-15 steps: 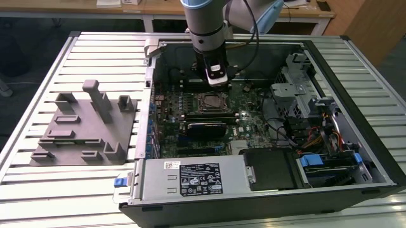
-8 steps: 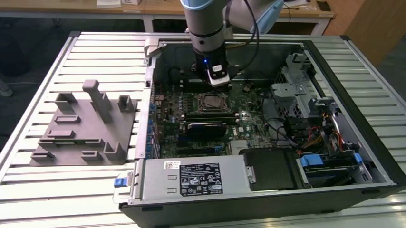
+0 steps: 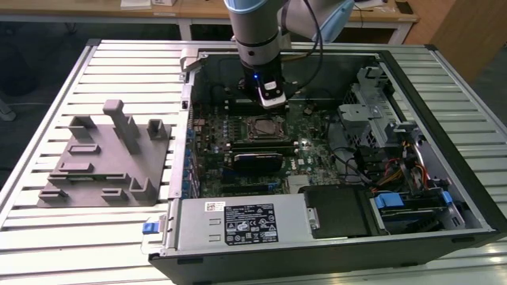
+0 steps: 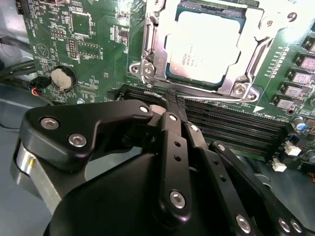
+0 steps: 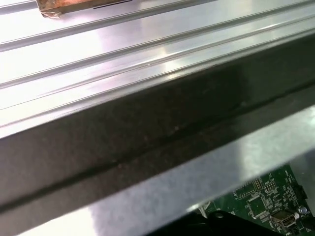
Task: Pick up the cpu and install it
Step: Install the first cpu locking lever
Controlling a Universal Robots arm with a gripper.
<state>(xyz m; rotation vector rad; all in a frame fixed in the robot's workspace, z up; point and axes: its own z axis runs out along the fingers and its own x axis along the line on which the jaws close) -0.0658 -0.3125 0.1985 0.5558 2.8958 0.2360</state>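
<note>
The cpu (image 4: 204, 46) already sits flat inside the socket frame (image 4: 152, 54) on the motherboard (image 4: 88, 44); the end effector (image 4: 173, 101), fingers pressed together and empty, hovers just beside it; lifting straight avoids snagging.

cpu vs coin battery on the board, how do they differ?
The cpu is square with a pale silver-grey top; the coin battery is round and looks smaller. The cpu sits inside a metal-framed socket; the coin battery sits in a black round holder. Both lie flat on the green motherboard.
</note>
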